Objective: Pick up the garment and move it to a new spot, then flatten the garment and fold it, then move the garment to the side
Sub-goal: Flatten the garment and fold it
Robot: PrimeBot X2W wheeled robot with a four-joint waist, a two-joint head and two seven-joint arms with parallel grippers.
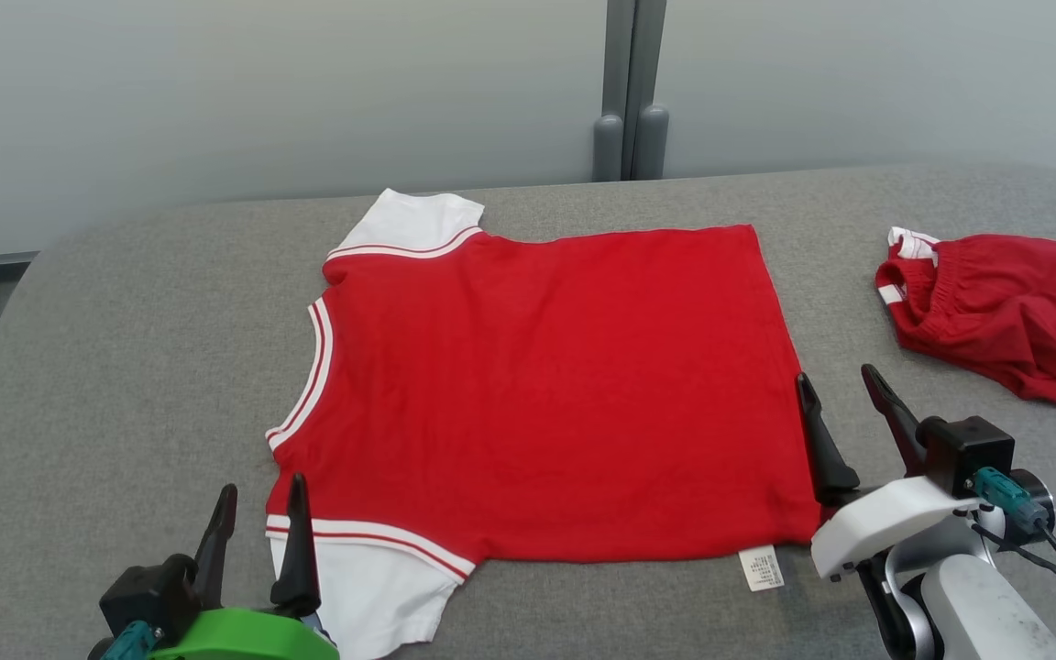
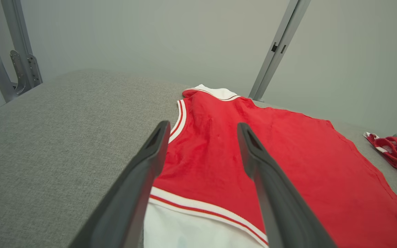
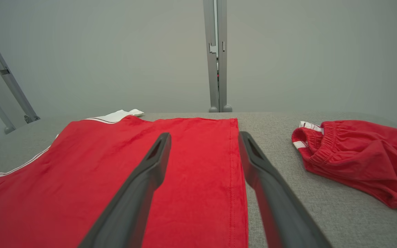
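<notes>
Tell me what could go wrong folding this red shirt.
The left hand straddles the near white sleeve; pinching only that could drag the flat red shirt into wrinkles. The right hand straddles the hem edge, so it might close on one layer or miss. The crumpled red shorts lie close to the right; a wide swing could snag them.

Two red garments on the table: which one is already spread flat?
The red shirt with white sleeves, in the middle of the table. The red shorts to its right lie bunched up.
</notes>
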